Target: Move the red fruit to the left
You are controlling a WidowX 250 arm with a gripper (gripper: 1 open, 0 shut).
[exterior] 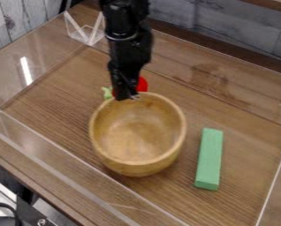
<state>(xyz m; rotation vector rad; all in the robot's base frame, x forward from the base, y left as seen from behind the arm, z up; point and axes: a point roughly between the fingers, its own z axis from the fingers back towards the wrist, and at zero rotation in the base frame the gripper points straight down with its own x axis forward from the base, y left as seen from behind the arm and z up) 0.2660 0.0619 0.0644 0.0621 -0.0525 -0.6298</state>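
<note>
Black arm comes down near-vertical from the far edge of the desk [60, 106], gripper [125, 88] pointing straight down, fingers in front of the red fruit [133, 85]. Fruit sits just behind the far rim of the wooden bowl [137, 132]. Green block [208, 159] lies right of the bowl, apart.

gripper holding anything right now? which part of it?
Looks like the gripper isn't shut on the red fruit, just behind the bowl. The fingers hide most of it.
</note>
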